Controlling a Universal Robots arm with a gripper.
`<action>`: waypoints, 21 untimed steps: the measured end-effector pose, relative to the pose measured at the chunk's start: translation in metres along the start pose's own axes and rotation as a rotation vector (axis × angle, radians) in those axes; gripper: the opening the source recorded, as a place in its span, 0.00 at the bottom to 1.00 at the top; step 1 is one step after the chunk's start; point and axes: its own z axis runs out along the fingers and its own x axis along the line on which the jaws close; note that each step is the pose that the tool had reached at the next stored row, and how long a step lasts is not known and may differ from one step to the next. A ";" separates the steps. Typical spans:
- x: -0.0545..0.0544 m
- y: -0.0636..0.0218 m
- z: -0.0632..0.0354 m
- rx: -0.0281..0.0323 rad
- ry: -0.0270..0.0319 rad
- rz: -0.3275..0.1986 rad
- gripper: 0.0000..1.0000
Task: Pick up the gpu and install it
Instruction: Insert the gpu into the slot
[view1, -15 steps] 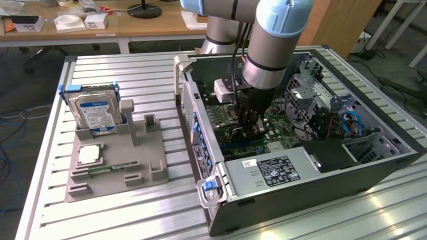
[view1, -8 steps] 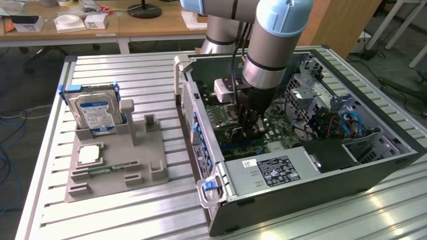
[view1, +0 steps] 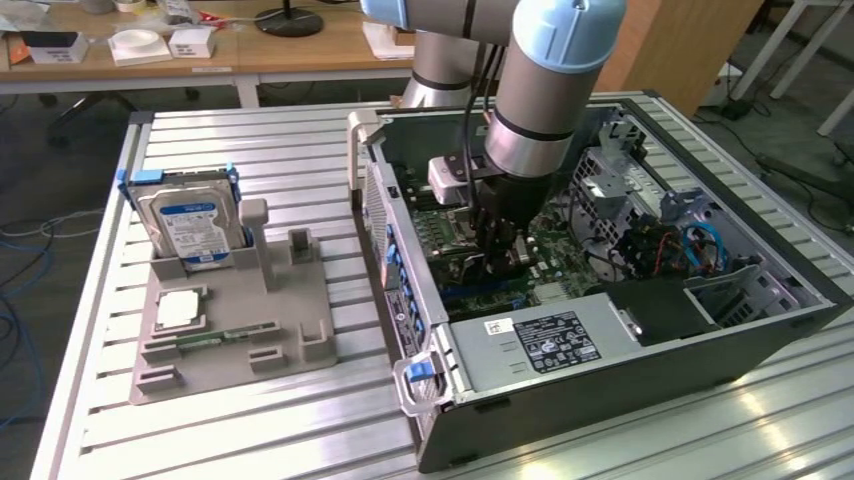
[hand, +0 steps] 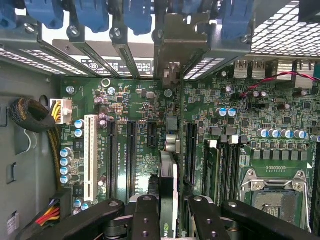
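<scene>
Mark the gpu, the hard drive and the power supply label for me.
gpu (hand: 168, 180): wrist view, top edge of the card between the fingers.
hard drive (view1: 187, 222): exterior view, its blue label.
power supply label (view1: 566, 339): exterior view, middle of the black sticker.

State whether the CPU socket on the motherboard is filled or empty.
Empty: in the wrist view the CPU socket shows a bare recess inside its metal frame, with no chip or cooler on it.
</scene>
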 end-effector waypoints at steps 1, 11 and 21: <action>0.000 0.0000 0.0000 0.0000 0.0000 0.000 0.27; 0.000 -0.0030 0.0000 0.0001 -0.0001 0.000 0.27; 0.000 -0.0004 0.0014 -0.0001 -0.0002 0.000 0.27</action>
